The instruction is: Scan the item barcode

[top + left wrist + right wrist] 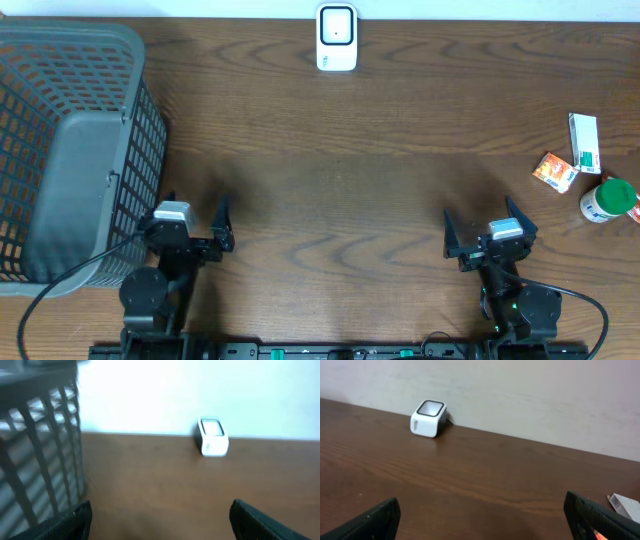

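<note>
One barcode scanner (336, 38), four small items, one basket (70, 150) and two grippers share a dark wooden table (330, 170) with visible grain. The scanner is a white, rounded plastic block with a dark window, standing at the far edge, centred. The items to scan cluster at the right edge: a flat white-and-green carton (584, 142), a small orange packet (556, 171) just beside it, a white bottle (608, 200) with a green cap lying nearest the robot, and a red packet partly hidden by the bottle. The basket is grey plastic lattice with rounded corners, filling the left edge. The left gripper (157, 522) and right gripper (482, 520) sit at the near edge, jaws spread wide, grasping nothing. Bare wood lies between them and the scanner.
</note>
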`<action>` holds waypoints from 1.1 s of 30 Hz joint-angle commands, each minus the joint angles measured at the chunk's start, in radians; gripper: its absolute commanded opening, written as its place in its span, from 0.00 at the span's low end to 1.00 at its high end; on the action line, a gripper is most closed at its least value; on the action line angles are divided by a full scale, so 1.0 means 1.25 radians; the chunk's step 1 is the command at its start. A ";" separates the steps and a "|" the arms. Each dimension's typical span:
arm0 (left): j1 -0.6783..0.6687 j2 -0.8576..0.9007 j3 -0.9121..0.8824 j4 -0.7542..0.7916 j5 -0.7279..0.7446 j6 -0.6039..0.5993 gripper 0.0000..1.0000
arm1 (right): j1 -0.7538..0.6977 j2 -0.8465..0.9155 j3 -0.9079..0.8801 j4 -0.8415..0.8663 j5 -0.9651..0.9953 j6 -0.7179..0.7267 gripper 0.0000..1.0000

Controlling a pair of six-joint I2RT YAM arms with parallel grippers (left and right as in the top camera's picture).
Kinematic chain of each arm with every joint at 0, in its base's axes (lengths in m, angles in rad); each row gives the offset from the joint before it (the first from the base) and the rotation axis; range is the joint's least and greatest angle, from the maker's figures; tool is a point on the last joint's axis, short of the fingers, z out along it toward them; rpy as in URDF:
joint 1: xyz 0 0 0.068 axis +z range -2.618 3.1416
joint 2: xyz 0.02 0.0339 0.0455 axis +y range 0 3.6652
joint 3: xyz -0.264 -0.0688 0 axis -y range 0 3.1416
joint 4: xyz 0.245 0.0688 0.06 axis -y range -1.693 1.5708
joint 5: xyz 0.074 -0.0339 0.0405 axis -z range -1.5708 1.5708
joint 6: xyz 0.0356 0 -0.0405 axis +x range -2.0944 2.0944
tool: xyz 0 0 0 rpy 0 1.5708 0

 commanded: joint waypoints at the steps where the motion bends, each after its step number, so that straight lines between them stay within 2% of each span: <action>1: 0.002 -0.008 -0.001 0.034 -0.032 0.007 0.87 | 0.002 -0.002 -0.001 -0.004 0.009 0.009 0.99; 12: 0.002 -0.141 -0.037 0.056 -0.051 0.006 0.87 | 0.002 -0.002 -0.001 -0.004 0.009 0.009 0.99; 17: 0.002 -0.172 -0.128 0.165 -0.053 0.007 0.87 | 0.002 -0.002 -0.001 -0.004 0.009 0.009 0.99; 20: 0.002 -0.172 -0.168 0.188 -0.066 0.007 0.87 | 0.002 -0.002 -0.001 -0.004 0.009 0.009 0.99; 30: 0.002 -0.172 -0.173 -0.026 -0.119 0.007 0.87 | 0.002 -0.002 -0.001 -0.004 0.009 0.009 0.99; 33: 0.002 -0.172 -0.173 -0.041 -0.121 0.008 0.87 | 0.002 -0.002 -0.001 -0.004 0.009 0.009 0.99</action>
